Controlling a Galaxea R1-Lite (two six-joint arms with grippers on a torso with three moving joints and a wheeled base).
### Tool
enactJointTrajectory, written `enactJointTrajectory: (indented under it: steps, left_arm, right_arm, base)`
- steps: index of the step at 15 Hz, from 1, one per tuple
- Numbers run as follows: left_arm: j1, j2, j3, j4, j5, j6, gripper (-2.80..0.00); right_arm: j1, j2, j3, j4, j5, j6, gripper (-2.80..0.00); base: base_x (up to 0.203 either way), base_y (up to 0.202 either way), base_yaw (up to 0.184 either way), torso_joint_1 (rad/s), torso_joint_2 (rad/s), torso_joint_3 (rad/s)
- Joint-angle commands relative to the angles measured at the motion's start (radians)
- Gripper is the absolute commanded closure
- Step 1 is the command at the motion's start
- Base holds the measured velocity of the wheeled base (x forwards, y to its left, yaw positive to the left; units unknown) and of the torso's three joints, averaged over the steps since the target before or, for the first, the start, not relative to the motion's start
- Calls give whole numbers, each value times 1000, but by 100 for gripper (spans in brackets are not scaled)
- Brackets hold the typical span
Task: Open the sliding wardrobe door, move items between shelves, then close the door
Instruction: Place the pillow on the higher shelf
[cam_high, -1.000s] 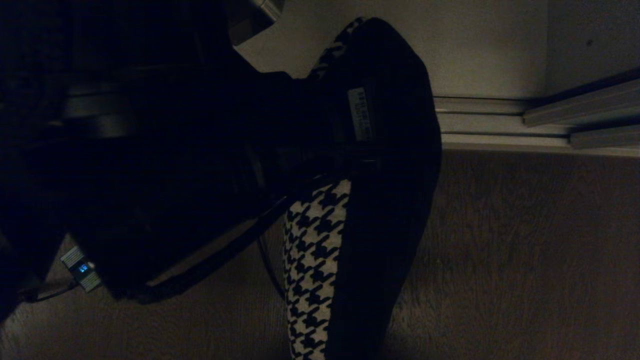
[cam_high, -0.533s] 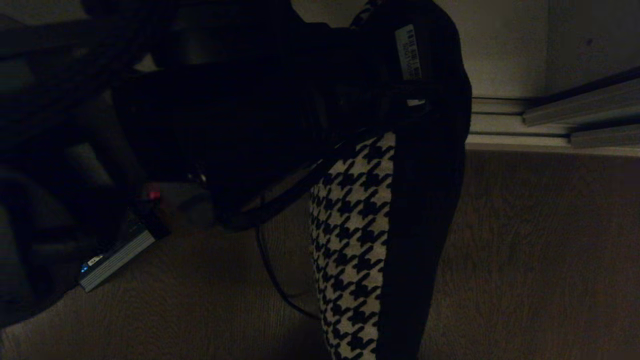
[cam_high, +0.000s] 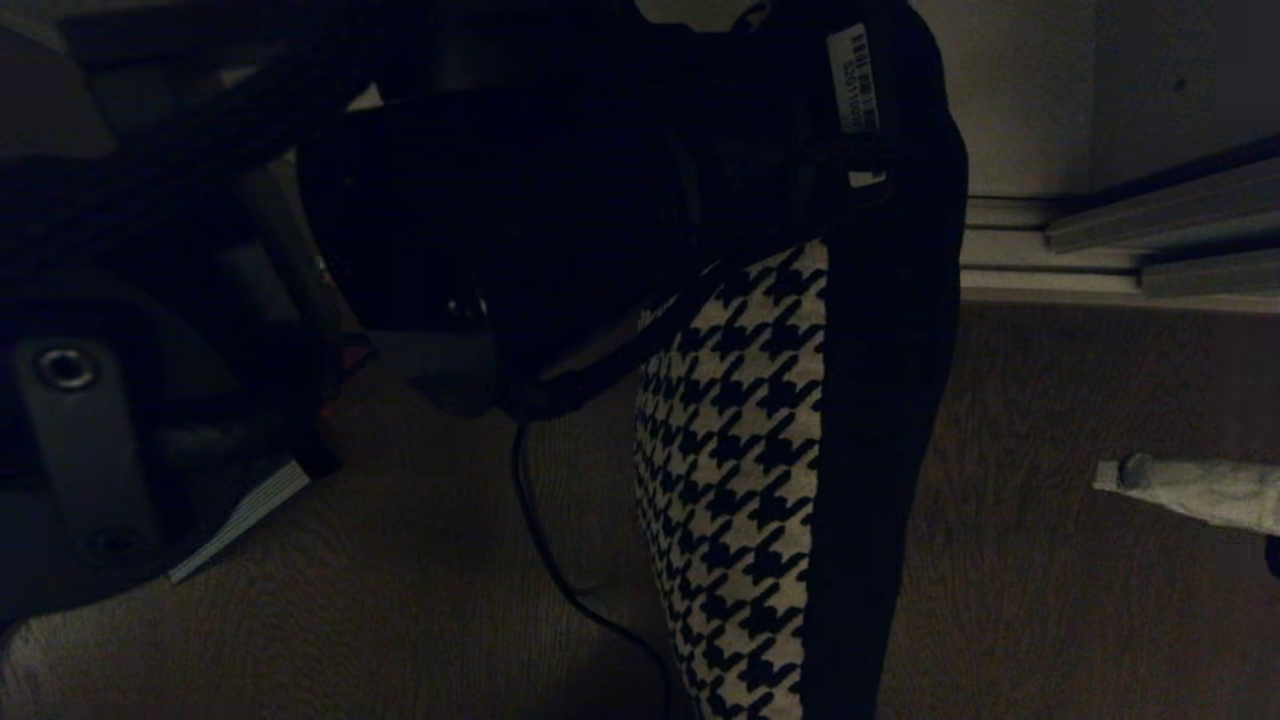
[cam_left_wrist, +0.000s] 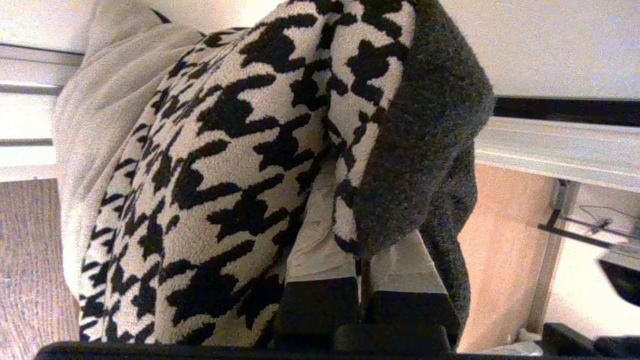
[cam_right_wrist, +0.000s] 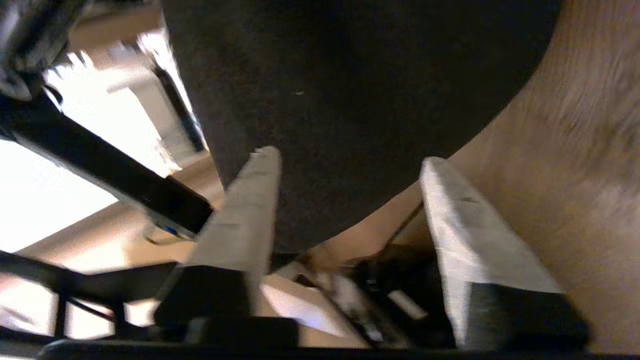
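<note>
The black-and-white houndstooth cushion (cam_high: 740, 470) hangs upright in mid-air over the floor, its plain black back (cam_high: 885, 400) turned to the right. My left gripper (cam_left_wrist: 361, 235) is shut on the cushion's edge (cam_left_wrist: 225, 170), with both pale fingers (cam_left_wrist: 320, 240) pinching the fabric. Cream fabric (cam_left_wrist: 95, 95) shows behind it, probably the cream cushion. My right gripper (cam_right_wrist: 349, 156) is open, with the black back (cam_right_wrist: 350, 90) just beyond its tips. One of its fingers (cam_high: 1185, 490) pokes in at the right edge, apart from the cushion. An off-white shelf board (cam_high: 1010, 100) lies beyond the track, and the door panel (cam_high: 1190, 80) stands far right.
The ribbed floor track (cam_high: 1040, 255) runs along the wardrobe's front. A grey power brick (cam_high: 240, 520) and its black cable (cam_high: 545, 560) lie on the wood floor (cam_high: 1050, 600) to the left of the cushion. My dark left arm (cam_high: 450, 200) fills the upper left.
The left arm has lifted the cushion and carried it to the right. A finger of the right gripper has come into the head view at the right edge.
</note>
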Motion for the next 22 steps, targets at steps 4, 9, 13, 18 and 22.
enactJointTrajectory:
  steps: [4,9,13,18,22]
  left_arm:
    - [8,8,-27,14,-21,-2,0]
    - [37,16,-97,93,-68,-14,0]
    - [41,67,-193,127,-69,-26,0]
    - [31,177,-333,152,-79,-28,0]
    - [-11,223,-409,205,-81,-32,0]
  right_arm:
    - [16,-12,-14,-6,3,-68,-280]
    - [88,37,-32,0,-22,-143,-280]
    - [180,91,-26,5,-208,-261,-280]
    - [189,120,-33,-13,-218,-263,-280]
    - [188,151,-46,-54,-229,-262,-280]
  base:
    - [0,0,0,0,0,0]
    - [0,0,0,0,0,0]
    - [0,0,0,0,0,0]
    - [0,0,0,0,0,0]
    - [0,0,0,0,0,0]
